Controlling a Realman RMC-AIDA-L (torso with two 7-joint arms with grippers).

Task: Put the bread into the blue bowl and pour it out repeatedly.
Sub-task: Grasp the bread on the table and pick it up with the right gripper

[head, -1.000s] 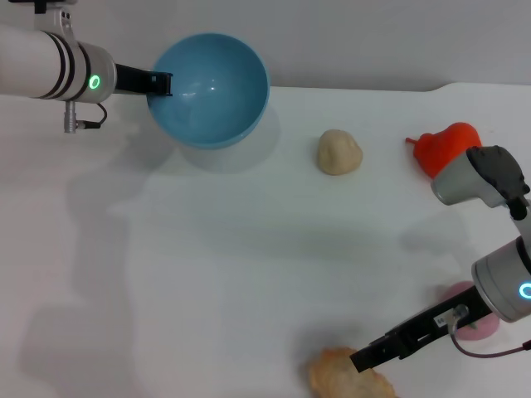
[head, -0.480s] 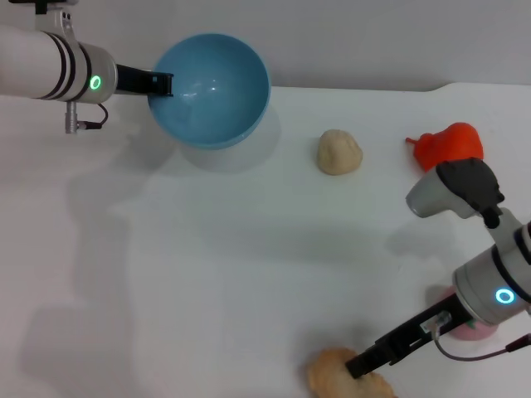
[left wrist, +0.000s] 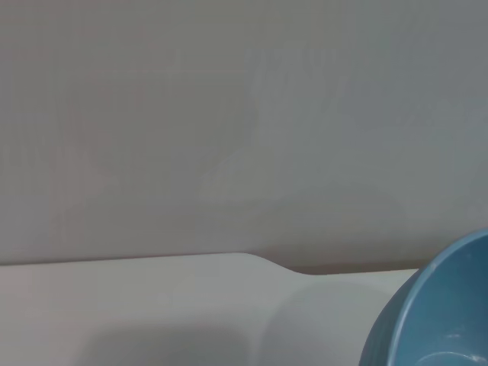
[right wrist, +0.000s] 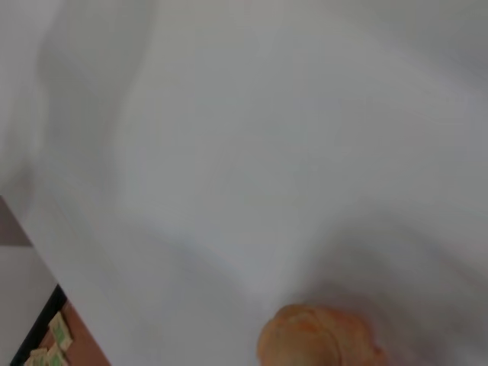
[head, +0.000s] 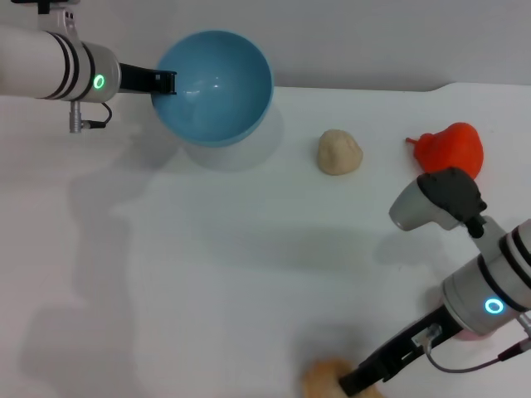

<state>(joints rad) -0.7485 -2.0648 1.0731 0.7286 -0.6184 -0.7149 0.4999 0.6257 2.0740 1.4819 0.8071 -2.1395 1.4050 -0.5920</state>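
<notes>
At the near edge, right gripper (head: 353,383) has slid onto the bread (head: 319,378), fingers part open; left gripper (head: 164,81) grips the blue bowl (head: 217,87) rim, so pickup looks imminent.

Blue bowl (head: 217,87): smooth plastic, glossy inside with highlights. Worktop (head: 207,274): white, matt, smooth. Bread (right wrist: 309,343): tan-orange, dull, slightly bumpy surface. Beige lump (head: 339,152): matt, rough-looking.
</notes>
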